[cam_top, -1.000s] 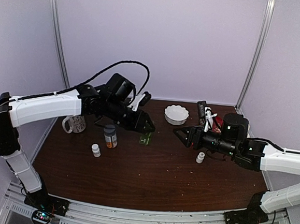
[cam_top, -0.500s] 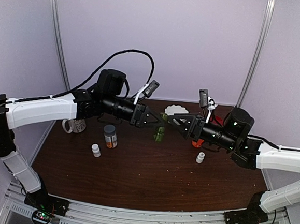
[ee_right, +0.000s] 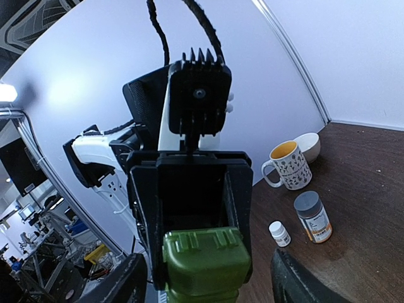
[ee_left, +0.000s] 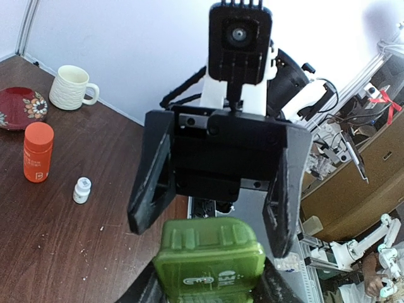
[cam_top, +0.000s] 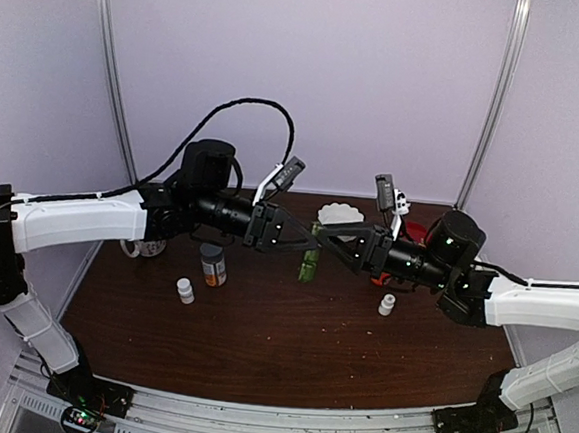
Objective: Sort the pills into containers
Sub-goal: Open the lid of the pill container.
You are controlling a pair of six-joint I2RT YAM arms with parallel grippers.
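The left arm (cam_top: 79, 215) and right arm (cam_top: 548, 307) wear glossy white shell links joined by black cylindrical joints, on black base plates (cam_top: 85, 396) with tiny red and green lights. A thick black braided cable (cam_top: 243, 108) arcs off the left arm. The matt black left gripper (ee_right: 192, 243) and right gripper (ee_left: 211, 230) have flat, angular fingers under a finned black camera block (ee_left: 240, 35) with a round lens.

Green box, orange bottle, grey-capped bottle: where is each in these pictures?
green box (ee_left: 209, 255), left wrist view, its ribbed lid.
orange bottle (ee_left: 36, 156), left wrist view, its body.
grey-capped bottle (ee_right: 314, 222), right wrist view, its label.
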